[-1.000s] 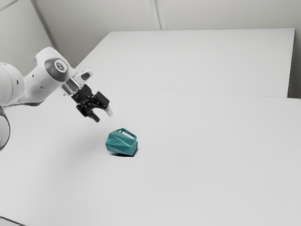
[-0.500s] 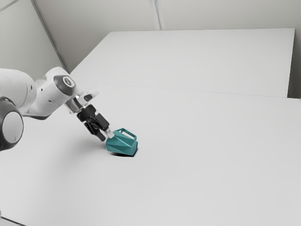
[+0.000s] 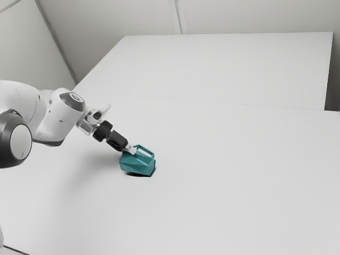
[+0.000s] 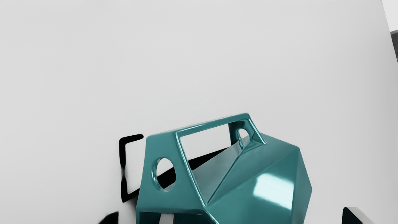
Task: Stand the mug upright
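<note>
The teal mug point(image 3: 139, 163) is seen tipped over on its side on the white table point(image 3: 228, 175), with its handle point(image 3: 147, 149) turned upward. The end effector point(image 3: 130, 149) is tilted down toward it from the exterior view's left, and its tip is held over the mug's near end, beside the handle. The fingers are spread apart: in the wrist view, one fingertip point(image 4: 357, 216) is set off from the mug's faceted side by a gap, and a grey piece point(image 4: 167, 218) is framed within the dark recess under the handle's foot. A black shadow point(image 4: 122, 155) is cast on the table beside the handle.
</note>
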